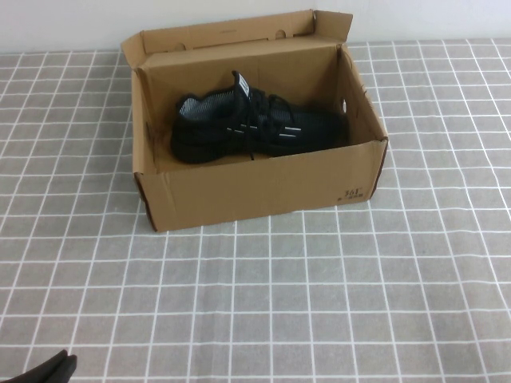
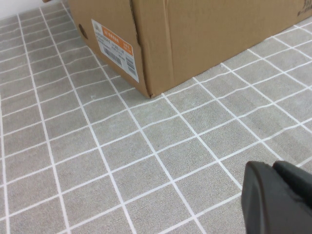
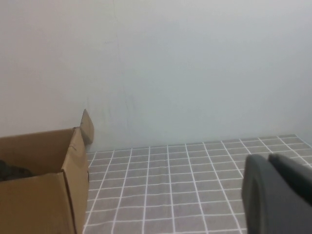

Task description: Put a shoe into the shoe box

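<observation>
The black knit shoe [image 1: 251,128] lies on its sole inside the open brown cardboard shoe box [image 1: 263,187], toe toward the right, lid flap [image 1: 231,36] standing open behind. My left gripper [image 1: 49,371] is shut and empty at the table's front left corner, far from the box; in the left wrist view it [image 2: 275,197] hovers over the cloth with the box's labelled corner [image 2: 146,58] well ahead. My right gripper [image 3: 278,192] is shut and empty, out of the high view, right of the box [image 3: 39,190]. A dark bit of the shoe [image 3: 12,170] shows over the box wall.
A grey cloth with a white grid [image 1: 319,303] covers the table. A white wall [image 3: 195,63] stands behind. An orange and white label [image 2: 117,48] is on the box's left end.
</observation>
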Controlling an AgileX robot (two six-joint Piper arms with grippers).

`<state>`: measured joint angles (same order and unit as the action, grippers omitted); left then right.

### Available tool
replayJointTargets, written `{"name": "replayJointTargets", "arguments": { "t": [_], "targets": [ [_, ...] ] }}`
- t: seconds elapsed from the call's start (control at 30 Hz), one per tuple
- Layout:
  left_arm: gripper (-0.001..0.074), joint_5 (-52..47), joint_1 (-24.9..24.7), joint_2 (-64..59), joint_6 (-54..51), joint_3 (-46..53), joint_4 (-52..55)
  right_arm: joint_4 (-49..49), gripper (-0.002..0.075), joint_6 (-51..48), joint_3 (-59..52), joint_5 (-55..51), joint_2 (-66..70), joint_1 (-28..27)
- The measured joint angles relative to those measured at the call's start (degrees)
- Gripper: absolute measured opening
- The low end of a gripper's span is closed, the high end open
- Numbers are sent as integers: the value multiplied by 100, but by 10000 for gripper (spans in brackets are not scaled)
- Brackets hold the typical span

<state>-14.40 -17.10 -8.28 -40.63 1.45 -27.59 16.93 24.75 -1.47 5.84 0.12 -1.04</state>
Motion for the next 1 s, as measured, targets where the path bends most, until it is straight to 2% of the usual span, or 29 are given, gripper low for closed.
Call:
{"name": "replayJointTargets", "arguments": {
  "t": [0.1,0.23,0.33,0.57,0.77,1.0],
  "targets": [
    [0,0,0,0,0,0,0,-538,-16,-320,0,-129,-53,0],
    [0,0,0,0,0,0,0,-2242,-16,-2093,0,-525,-53,0],
    [0,0,0,0,0,0,0,-2623,-16,-2717,0,-835,-53,10],
    [0,0,0,0,0,0,0,-2545,-16,-2893,0,-1353,-53,428],
    [0,0,0,0,0,0,0,-2172,-16,-2442,0,-1904,-53,287],
    [-1,0,0,0,0,0,0,-2140,-16,-2567,0,-2496,-53,278]
  ]
}}
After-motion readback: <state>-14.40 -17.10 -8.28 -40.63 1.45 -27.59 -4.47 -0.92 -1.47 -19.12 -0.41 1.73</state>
